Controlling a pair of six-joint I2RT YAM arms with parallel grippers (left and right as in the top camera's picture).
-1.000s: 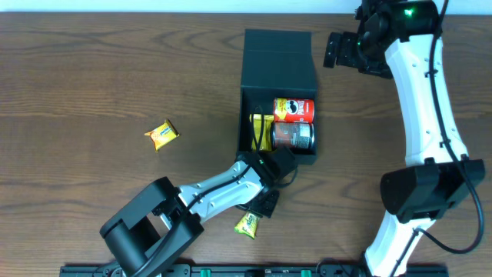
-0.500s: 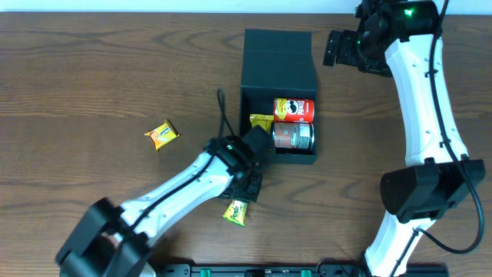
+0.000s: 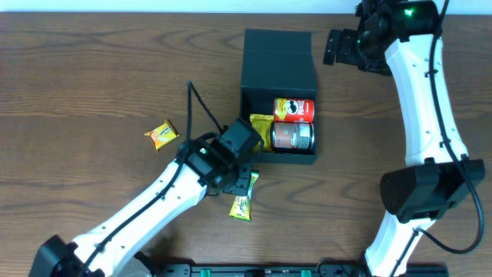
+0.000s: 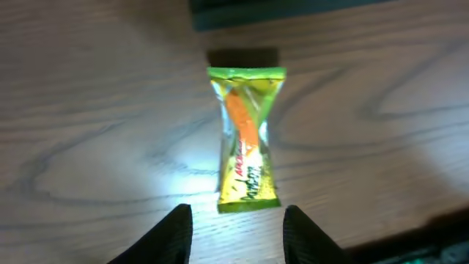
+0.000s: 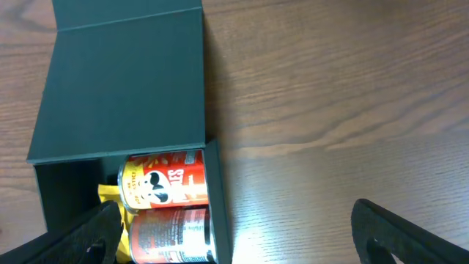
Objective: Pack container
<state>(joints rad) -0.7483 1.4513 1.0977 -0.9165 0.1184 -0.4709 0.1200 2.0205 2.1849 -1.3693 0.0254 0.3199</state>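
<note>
I swing left claw [image 4: 238, 216] off dark teal square box [image 3: 278, 65], jaws spreading over green-yellow snack packet [image 4: 245, 139] on counter [image 3: 77, 77], probably next pick. Right claw [image 5: 245, 227] released.

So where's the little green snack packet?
Overhead, the green packet lies on the table just near-side of the container, by its left corner, right ahead of the open left gripper.

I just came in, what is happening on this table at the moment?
Two robot arms are packing snacks into the open dark teal container. A red Pringles can, a grey can and a yellow packet already lie inside. The left gripper hangs with jaws apart over a green-yellow packet on the table, not gripping it. An orange packet lies further left. The right gripper is open and empty near the container's far corner.
</note>
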